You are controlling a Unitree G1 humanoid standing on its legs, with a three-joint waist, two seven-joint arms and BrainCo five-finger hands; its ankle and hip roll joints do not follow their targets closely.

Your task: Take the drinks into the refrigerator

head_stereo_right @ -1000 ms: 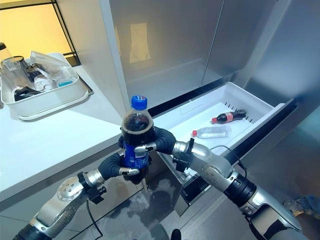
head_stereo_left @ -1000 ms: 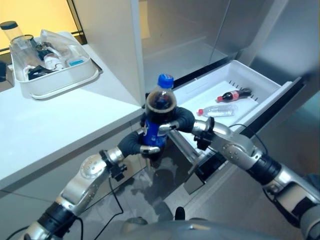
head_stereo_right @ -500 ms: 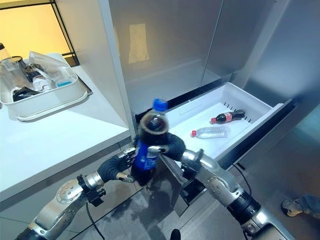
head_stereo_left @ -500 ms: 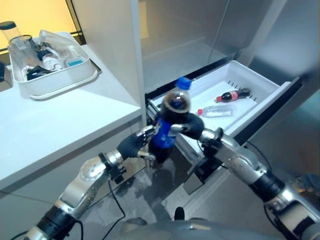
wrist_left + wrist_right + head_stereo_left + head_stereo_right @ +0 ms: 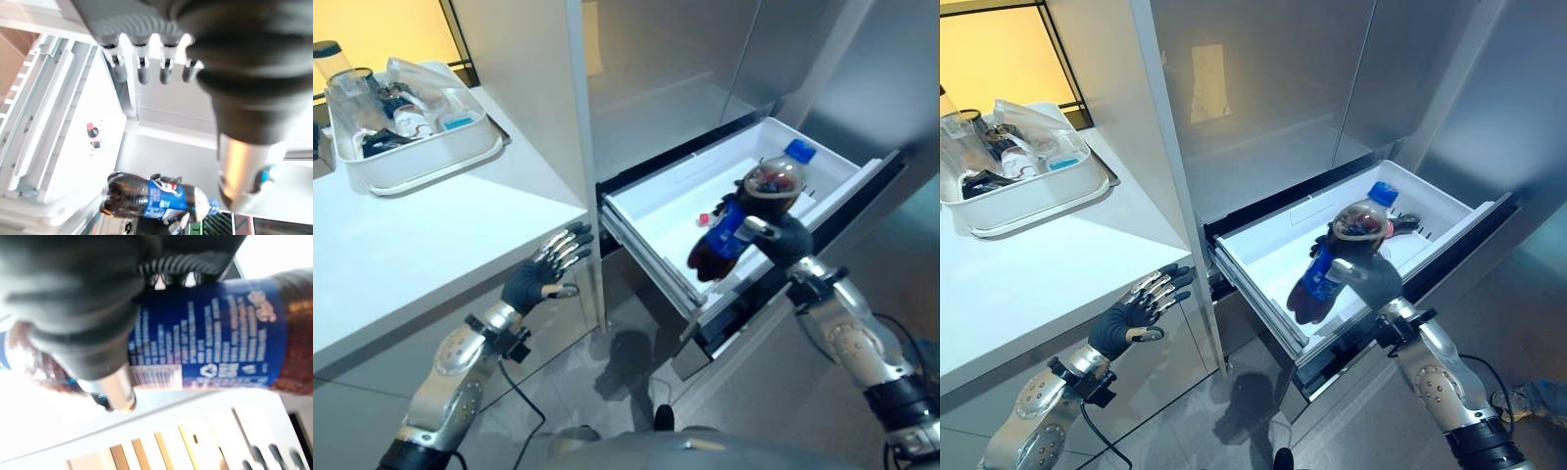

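Clearly the cola bottle (image 5: pixel 736 217) is the thing to mind: a large plastic bottle, full of dark drink by the look of it, so likely heavy for one hand and inclined to swing about the grip. Its wall is smooth and round, probably slippery under metal fingers, and it would give a little if squeezed hard. The blue label band at mid-body looks like the soundest place to hold, near the balance point, rather than the narrow neck under the blue cap.

The right hand (image 5: pixel 1368 275) has its fingers and thumb curled round that band, as the right wrist view shows, and carries the bottle alone. The bottle lies tilted in the grip, cap up and away from the robot, base down and toward it, hanging above the open white drawer (image 5: pixel 641 209) of the refrigerator (image 5: pixel 1263 88). Beyond the hand, on the drawer floor, lie a small cola bottle (image 5: pixel 1408 224) and a clear water bottle (image 5: pixel 708 219), mostly hidden behind the held one.

The left hand (image 5: pixel 546 271) hovers well apart near the edge of the counter (image 5: pixel 431 235), fingers spread straight, holding nothing.
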